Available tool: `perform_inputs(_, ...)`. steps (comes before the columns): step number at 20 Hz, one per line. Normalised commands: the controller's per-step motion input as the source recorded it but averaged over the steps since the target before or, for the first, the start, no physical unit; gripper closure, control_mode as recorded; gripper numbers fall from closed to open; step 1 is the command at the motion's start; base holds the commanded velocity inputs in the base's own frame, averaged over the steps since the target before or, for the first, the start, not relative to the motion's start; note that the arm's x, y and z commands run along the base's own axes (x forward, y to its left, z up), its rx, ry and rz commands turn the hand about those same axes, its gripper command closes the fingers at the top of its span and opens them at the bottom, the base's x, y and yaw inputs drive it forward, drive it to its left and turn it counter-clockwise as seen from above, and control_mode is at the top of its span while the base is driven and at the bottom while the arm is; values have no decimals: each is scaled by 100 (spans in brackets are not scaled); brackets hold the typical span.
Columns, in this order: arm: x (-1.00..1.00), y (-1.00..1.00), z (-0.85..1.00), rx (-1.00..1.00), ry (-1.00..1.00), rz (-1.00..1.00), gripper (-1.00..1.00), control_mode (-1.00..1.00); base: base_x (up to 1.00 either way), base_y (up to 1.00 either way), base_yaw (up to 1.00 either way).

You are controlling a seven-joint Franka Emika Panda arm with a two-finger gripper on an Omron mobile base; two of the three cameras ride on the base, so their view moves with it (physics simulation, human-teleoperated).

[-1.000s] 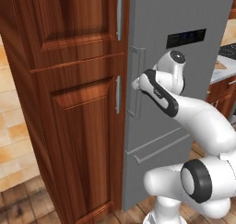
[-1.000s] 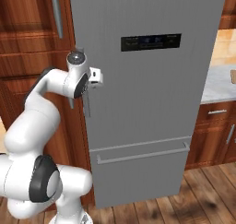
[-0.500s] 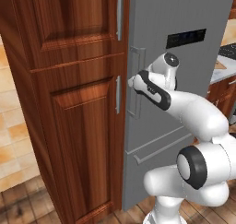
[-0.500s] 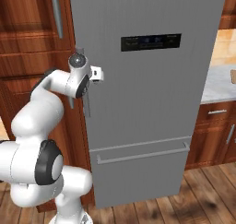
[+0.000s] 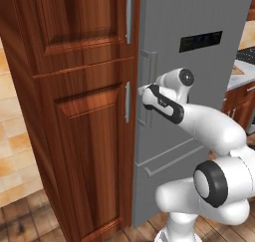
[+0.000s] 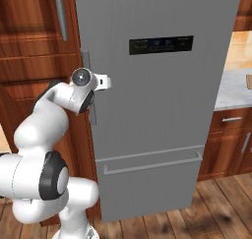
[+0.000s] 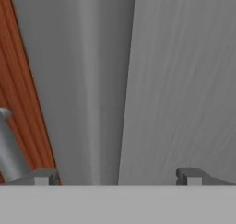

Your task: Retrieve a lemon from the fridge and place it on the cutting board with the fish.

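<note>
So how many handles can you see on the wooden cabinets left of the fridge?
2. An upper cabinet handle on the top door and a lower cabinet handle on the door below, both beside the fridge. The arm may hide others.

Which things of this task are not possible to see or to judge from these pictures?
- The lemon: behind the closed door of the fridge in both base views.
- Cutting board and fish: a brown piece at the right edge of the right base view is cut off, too little to name.
- Contact between gripper and fridge handle: hand view shows open fingertips astride it; touching cannot be told.
</note>
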Motion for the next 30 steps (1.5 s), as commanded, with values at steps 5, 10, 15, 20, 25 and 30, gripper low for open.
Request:
perform_inputs(5,48,0,0,0,1,4,-100,-100,0,0,0)
perform_inputs(10,20,0,0,0,0,5,100,-100,0,0,0)
perform_inputs(15,-9,-6,0,0,-1,3,100,-100,0,0,0)
perform_inputs(20,-48,-72,9,0,0,1,100,-100,0,0,0)
perform_inputs(25,-97,-100,15,2,7,-3,100,-100,0,0,0)
perform_inputs(30,-98,-100,8,4,16,-5,100,-100,0,0,0)
